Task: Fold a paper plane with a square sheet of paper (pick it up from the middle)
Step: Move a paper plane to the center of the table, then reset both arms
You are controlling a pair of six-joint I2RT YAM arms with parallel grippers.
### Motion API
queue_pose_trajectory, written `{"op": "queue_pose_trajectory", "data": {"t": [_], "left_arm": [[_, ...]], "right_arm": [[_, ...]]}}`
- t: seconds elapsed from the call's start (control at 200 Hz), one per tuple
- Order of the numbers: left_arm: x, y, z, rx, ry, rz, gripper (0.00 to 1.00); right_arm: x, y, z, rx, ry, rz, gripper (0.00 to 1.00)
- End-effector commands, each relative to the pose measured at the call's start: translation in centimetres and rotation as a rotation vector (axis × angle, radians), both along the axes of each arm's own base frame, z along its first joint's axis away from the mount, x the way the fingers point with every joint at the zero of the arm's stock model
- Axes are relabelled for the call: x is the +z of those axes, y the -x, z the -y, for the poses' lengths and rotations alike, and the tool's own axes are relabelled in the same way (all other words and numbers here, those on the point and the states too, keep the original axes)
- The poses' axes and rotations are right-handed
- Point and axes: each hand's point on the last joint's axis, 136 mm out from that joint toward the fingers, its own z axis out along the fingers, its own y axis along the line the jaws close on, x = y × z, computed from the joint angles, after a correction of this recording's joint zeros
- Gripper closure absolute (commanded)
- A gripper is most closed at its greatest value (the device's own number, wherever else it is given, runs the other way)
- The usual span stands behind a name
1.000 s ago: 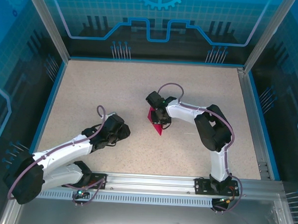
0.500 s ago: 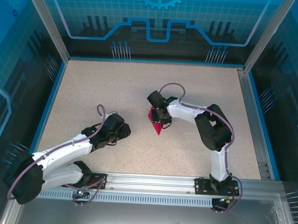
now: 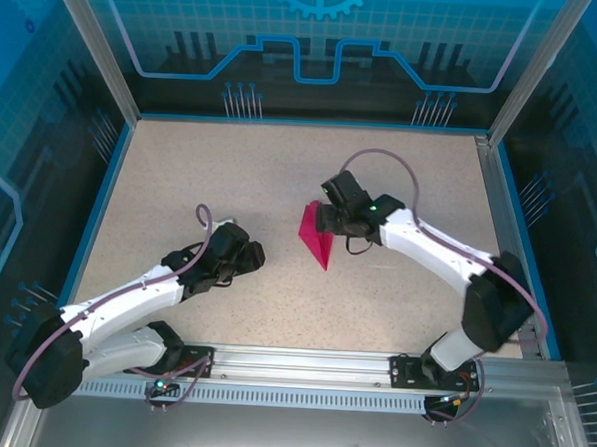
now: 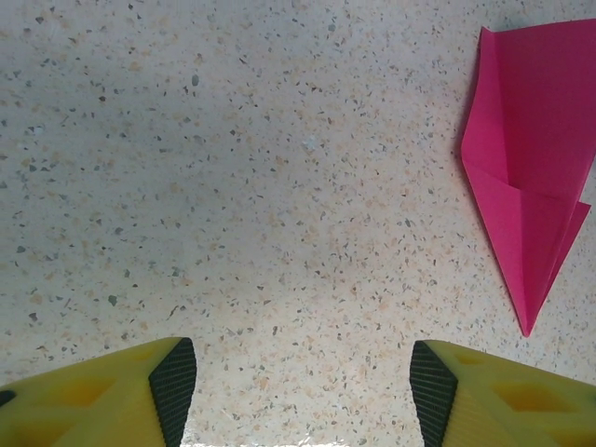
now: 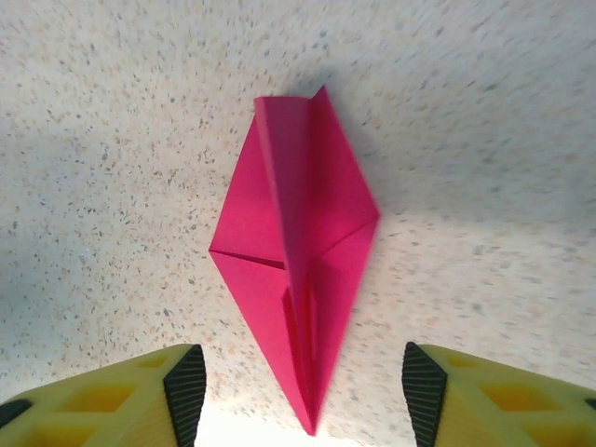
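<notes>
The right end effector (image 5: 304, 396) stands spread wide, its yellow fingers with black ribbed pads (image 5: 186, 391) apart on either side and pinching nothing; it is rising well above the folded magenta-pink paper plane (image 5: 298, 233). The plane's sharp tip falls between the two pads without touching either. The plane lies on the speckled beige counter (image 3: 231, 170) near its middle, a pointed kite shape with a raised centre crease and crisp diagonal fold edges, its tip towards the near rail in the top view (image 3: 316, 242). The left end effector (image 4: 303, 391) is likewise spread and empty, low over bare counter to the left of the plane. Its wrist camera shows the plane (image 4: 531, 186) off to the upper right, well clear of its pads (image 4: 175, 391). Open counter surrounds the plane on all sides. The blue-trimmed border (image 3: 116, 164) and the aluminium rail (image 3: 301, 362) at the near edge lie well away from it.
</notes>
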Motion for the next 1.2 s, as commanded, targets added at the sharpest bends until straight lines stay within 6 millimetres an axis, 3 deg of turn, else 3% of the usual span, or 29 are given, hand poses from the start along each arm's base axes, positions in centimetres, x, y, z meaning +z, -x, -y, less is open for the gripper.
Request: {"op": "queue_pose_trajectory", "data": {"t": [0.0, 0.105, 0.255, 0.28, 0.36, 0.425, 0.615, 0.805, 0.895, 1.02, 1.125, 1.195], "left_arm": [[1.2, -0.4, -1.1, 0.016, -0.046, 0.042, 0.31], [1.5, -0.3, -2.2, 0.036, -0.086, 0.07, 0.26], [1.8, -0.3, -4.4, 0.077, -0.175, 0.112, 0.16], [1.9, -0.4, -4.6, 0.081, -0.189, 0.122, 0.14], [2.2, -0.9, -5.2, 0.082, -0.222, 0.14, 0.06], [2.5, -1.3, -6.0, 0.106, -0.26, 0.158, 0.01], [2.7, -2.4, -8.8, 0.182, -0.329, 0.177, 0.01], [3.1, -3.4, -11.3, 0.227, -0.38, 0.17, 0.02], [3.0, -3.7, -12.4, 0.244, -0.395, 0.167, 0.01], [3.0, -4.2, -13.8, 0.276, -0.378, 0.171, 0.02], [3.5, -5.1, -14.9, 0.29, -0.41, 0.206, 0.02], [3.6, -5.6, -15.7, 0.312, -0.407, 0.206, 0.01]], "right_arm": [[1.2, 0.9, 4.4, -0.076, 0.104, 0.099, 0.32], [2.6, 1.8, 8.2, -0.161, 0.156, 0.2, 0.26], [3.4, 2.5, 13.1, -0.247, 0.234, 0.286, 0.24], [2.6, 2.7, 14.1, -0.251, 0.273, 0.279, 0.24], [2.6, 2.7, 17.4, -0.33, 0.377, 0.307, 0.24], [1.9, 2.3, 18.7, -0.306, 0.443, 0.328, 0.23], [-1.2, -0.4, 20.1, -0.237, 0.376, 0.342, 0.22], [-1.7, -3.6, 19.0, -0.104, 0.31, 0.567, 0.21], [-3.4, -4.7, 18.8, -0.055, 0.316, 0.566, 0.22], [-3.0, -6.1, 17.8, 0.023, 0.274, 0.634, 0.21], [-4.7, -7.0, 18.5, 0.042, 0.194, 0.579, 0.22], [-4.8, -6.8, 17.6, 0.113, 0.119, 0.597, 0.23]]}}
